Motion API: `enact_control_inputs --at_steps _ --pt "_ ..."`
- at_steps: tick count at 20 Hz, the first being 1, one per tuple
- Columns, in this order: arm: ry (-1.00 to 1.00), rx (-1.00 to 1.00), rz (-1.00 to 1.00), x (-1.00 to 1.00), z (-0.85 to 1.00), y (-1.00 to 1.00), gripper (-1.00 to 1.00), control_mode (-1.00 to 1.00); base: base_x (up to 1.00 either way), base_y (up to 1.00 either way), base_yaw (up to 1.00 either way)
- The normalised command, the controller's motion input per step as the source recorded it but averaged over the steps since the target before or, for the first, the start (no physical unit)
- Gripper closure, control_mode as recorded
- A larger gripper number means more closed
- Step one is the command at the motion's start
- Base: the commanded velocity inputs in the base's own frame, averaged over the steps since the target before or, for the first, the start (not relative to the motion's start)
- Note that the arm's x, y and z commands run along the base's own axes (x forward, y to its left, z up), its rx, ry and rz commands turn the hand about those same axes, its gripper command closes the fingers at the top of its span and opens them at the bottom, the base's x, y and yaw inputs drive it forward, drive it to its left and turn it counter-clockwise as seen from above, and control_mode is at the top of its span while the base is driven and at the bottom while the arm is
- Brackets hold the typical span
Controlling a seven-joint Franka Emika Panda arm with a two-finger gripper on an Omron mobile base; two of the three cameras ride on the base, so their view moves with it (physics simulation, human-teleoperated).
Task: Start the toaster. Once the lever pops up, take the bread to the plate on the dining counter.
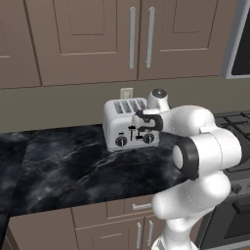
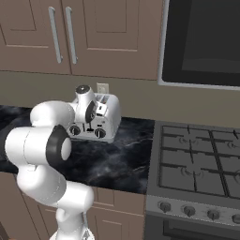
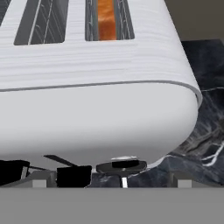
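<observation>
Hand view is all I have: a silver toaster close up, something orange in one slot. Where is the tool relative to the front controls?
Observer: In the left base view the tool sits right at the toaster front, level with the small black slider levers above the knobs.
Operator: Is it closed on a lever?
Observer: No, the jaws stand open; from the base views I cannot tell whether a fingertip touches a lever.
Operator: What's beside the toaster?
Observer: The right base view shows a gas stove to the toaster's right, past a stretch of black marble counter.
Operator: And the orange thing?
Observer: It is the bread, sunk in its slot.
</observation>
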Motion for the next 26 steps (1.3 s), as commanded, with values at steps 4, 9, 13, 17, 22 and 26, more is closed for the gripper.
enact_control_inputs --at_steps 4,9,13,17,22,26 --pt "-0.15 0.00 0.06 -0.03 0.00 0.00 -1.00 -1.00 0.00 0.00 0.00" --pt "-0.14 0.00 0.07 0.00 0.04 0.00 -1.00 -1.00 0.00 0.00 0.00" --pt "-0.16 0.00 0.04 0.00 0.14 0.00 -1.00 -1.00 0.00 0.00 0.00" --pt "-0.12 0.00 0.03 0.00 0.23 0.00 -1.00 -1.00 0.00 0.00 0.00" --pt "-0.11 0.00 0.00 0.00 0.30 0.00 -1.00 -1.00 0.00 0.00 0.00" --pt "-0.12 0.00 0.00 0.00 0.29 0.00 -1.00 -1.00 0.00 0.00 0.00"
